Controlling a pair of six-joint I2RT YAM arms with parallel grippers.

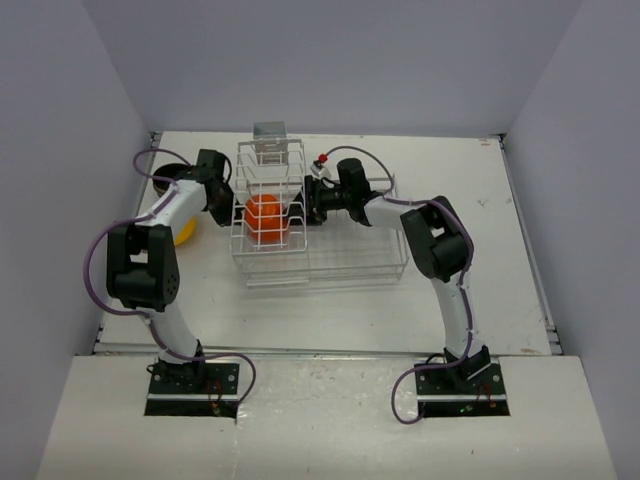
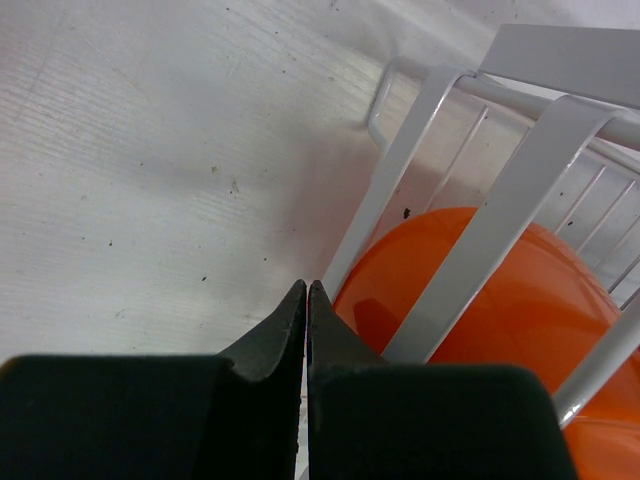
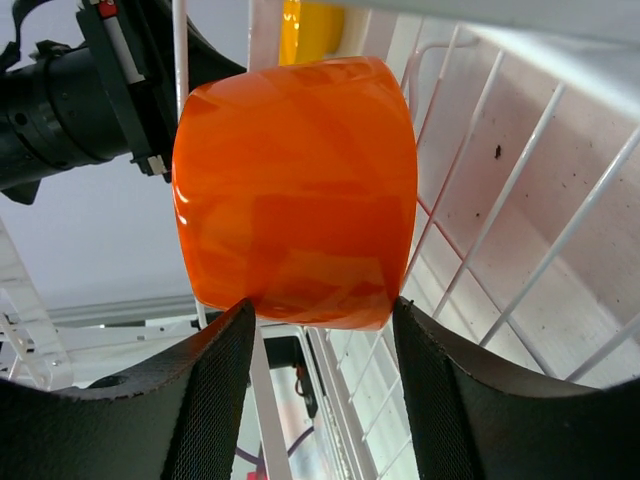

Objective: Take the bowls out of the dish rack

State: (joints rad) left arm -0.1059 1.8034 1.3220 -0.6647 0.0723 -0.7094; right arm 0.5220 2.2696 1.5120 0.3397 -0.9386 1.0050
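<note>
Three bowls were in view: one orange-red bowl just ahead of the right gripper, one yellow bowl behind the left gripper, one black bowl at the back left. One dish rack; two grippers.

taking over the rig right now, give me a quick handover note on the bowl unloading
Left gripper: shut, empty, tips just outside the dish rack, beside the orange bowl.
Right gripper: jaws apart, one finger on each side of the orange bowl's near end; no firm grip evident.
Things: orange bowl stands on edge in the rack's tall section. Yellow bowl sits on the table left of the rack, partly behind the left arm.
Done: yellow bowl is out.
Left: lift the orange bowl out. The only other bowl I can make out is a black one, on the table at the back left.
</note>
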